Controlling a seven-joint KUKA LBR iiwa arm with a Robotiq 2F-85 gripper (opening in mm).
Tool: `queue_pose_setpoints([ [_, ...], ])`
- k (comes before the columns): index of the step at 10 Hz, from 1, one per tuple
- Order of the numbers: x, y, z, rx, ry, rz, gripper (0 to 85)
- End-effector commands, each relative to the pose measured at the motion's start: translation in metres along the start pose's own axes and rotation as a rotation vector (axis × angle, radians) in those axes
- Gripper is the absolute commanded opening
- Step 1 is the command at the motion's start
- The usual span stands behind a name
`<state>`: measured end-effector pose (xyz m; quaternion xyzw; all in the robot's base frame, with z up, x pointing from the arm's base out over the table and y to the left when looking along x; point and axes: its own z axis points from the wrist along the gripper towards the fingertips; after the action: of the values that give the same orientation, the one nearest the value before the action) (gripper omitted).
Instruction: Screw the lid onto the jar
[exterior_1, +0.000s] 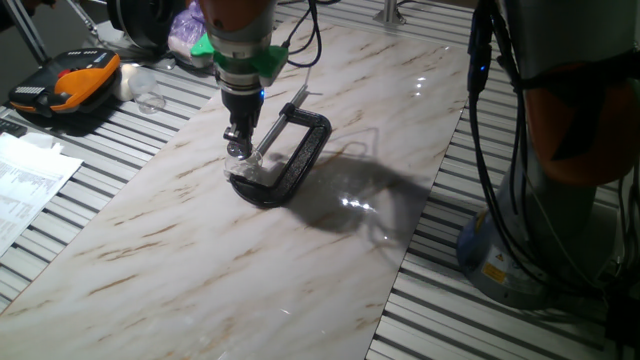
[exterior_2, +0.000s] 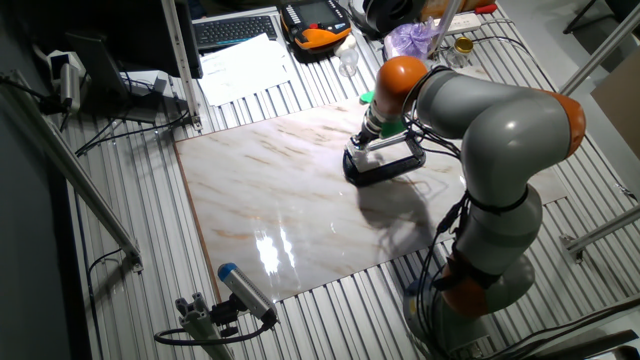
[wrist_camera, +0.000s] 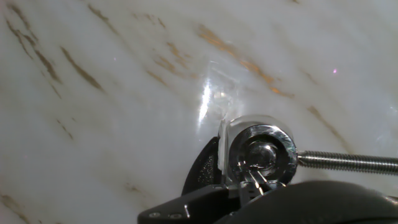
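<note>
The clear jar (wrist_camera: 222, 140) stands on the marble board, gripped in the jaws of a black C-clamp (exterior_1: 297, 152) whose steel screw rod (wrist_camera: 348, 163) presses in from the right. The silvery lid (wrist_camera: 261, 150) sits on top of the jar, with a shiny rim and a darker centre. My gripper (exterior_1: 238, 148) stands upright straight over the jar (exterior_1: 244, 171), fingers close together on the lid. In the hand view my gripper (wrist_camera: 255, 180) shows at the bottom edge, touching the lid. In the other fixed view my gripper (exterior_2: 366, 147) stands at the clamp's (exterior_2: 390, 166) left end.
The marble board (exterior_1: 200, 260) lies on a slatted metal table. An orange and black case (exterior_1: 65, 85), papers (exterior_1: 25, 175) and a purple bag (exterior_1: 185, 28) lie at the far left. The arm's base (exterior_1: 510, 260) and cables stand at the right. A blue-tipped tool (exterior_2: 245, 290) lies off the board.
</note>
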<state>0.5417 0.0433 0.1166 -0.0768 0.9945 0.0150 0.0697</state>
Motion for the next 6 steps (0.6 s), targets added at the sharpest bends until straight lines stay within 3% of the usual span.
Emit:
queue_pose_setpoints([
  [1,-0.0005,-0.0039,0.0002,0.002,-0.001,-0.006,0.0],
  [6,0.0012,-0.0131,0.0037,-0.003,-0.009,-0.021,0.0],
])
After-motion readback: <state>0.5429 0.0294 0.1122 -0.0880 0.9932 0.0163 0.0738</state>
